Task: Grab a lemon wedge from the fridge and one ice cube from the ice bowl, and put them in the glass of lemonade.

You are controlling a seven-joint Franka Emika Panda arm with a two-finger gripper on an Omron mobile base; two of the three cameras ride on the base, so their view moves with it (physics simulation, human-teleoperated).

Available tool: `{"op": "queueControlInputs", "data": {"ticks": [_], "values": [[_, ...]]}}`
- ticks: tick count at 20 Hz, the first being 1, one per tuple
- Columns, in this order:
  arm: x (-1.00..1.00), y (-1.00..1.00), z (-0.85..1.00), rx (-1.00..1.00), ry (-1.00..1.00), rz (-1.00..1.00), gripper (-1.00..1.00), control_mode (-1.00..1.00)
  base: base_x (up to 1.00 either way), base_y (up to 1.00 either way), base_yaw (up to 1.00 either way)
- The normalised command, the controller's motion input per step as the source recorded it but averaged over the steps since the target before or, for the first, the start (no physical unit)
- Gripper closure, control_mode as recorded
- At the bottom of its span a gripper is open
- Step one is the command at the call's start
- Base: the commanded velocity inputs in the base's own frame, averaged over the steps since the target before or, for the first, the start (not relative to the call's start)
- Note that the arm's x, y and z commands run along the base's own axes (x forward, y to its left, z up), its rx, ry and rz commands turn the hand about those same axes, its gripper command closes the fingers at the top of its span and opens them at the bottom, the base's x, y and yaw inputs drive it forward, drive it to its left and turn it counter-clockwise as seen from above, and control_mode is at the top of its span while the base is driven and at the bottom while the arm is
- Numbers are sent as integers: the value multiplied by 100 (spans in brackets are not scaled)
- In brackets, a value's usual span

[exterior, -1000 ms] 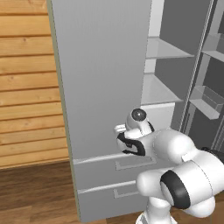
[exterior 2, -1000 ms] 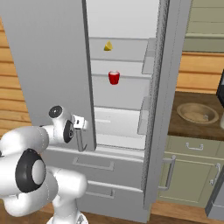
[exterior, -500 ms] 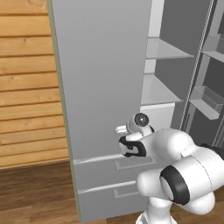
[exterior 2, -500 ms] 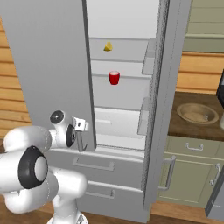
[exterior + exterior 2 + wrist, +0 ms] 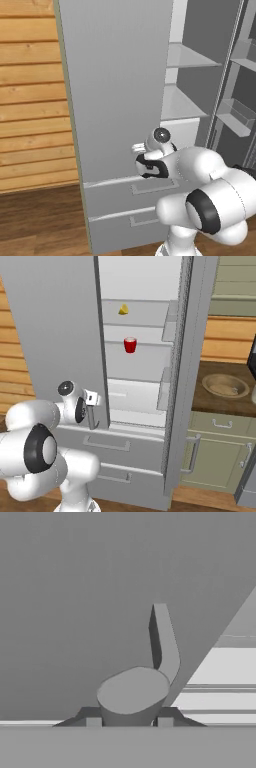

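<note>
A wall of horizontal wooden planks (image 5: 30,95) is seen at the far left in the left base view, with a wooden floor (image 5: 40,220) below it. Next to it stands the fridge (image 5: 120,75), tall and grey, whose left door is shut and whose right door (image 5: 55,331) is swung open toward the robot, so that the white shelves (image 5: 135,341) are exposed in the right base view. Two drawers (image 5: 125,448) are set below the open compartment. The gripper (image 5: 91,412) is held low at the free edge of the shut left door, just above the upper drawer. In the hand view the door's bar handle (image 5: 150,677) is found between the two dark fingertips (image 5: 93,722), its rounded end filling the gap; the jaws are seen closed onto this handle, pressed against both its sides. On the upper shelf inside, the lemon wedge (image 5: 123,309) is laid, tiny and bright yellow, toward the left of the shelf. On the shelf beneath it a small red cup (image 5: 130,345) is stood upright. The right door (image 5: 182,371) is swung open, edge-on to the camera, with clear bins (image 5: 235,115) carried on its inner face. Further right, a dark counter (image 5: 210,403) is borne on beige-green cabinets (image 5: 220,456), and on it the ice bowl (image 5: 225,385) is set, round and tan; its contents cannot be made out.
</note>
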Motion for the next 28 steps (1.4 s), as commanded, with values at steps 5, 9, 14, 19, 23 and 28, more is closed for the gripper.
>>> {"op": "queueControlInputs", "data": {"ticks": [5, 9, 14, 19, 23, 28], "values": [[-2, 82, 0, 0, 5, 0, 100, -100, 0, 0, 0], [-19, 100, 0, 0, 0, 1, 100, -100, 0, 0, 0], [-53, 100, 19, 0, 1, 6, 100, -100, 0, 0, 0], [-100, 100, 66, 0, 5, 16, 100, -100, 0, 0, 0], [-100, 66, 100, 0, 6, 24, 100, -100, 0, 0, 0], [-100, -6, 100, 9, -22, 10, 100, -100, 0, 0, 0]]}}
